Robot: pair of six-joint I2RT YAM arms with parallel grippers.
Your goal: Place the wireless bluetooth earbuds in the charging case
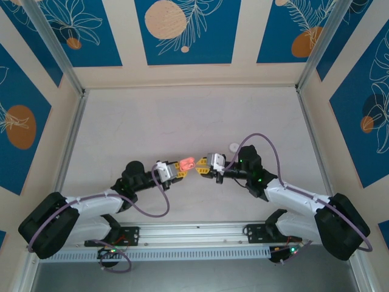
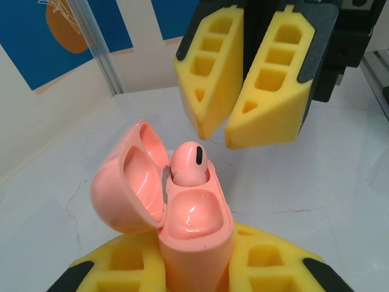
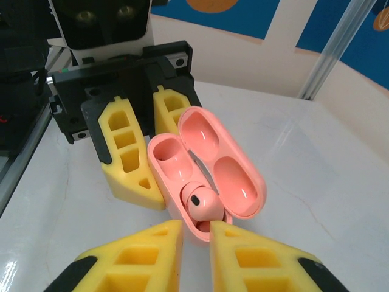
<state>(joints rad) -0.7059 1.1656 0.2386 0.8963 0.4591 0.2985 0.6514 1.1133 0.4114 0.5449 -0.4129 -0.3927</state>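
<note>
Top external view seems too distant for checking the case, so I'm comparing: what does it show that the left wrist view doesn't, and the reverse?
Top external: the left arm and right arm whole, plus a white disc lying by the right one. Left wrist: the charging case with its lid open, one earbud sitting in its farther socket, the nearer socket empty. Both: the case clamped in the left jaws, with the slightly open right jaws just beyond it.

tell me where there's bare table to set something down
Bare: the far half of the table, from the white disc back to the wall. Crowded: the near middle, where the left gripper holds the charging case right by the right gripper.
</note>
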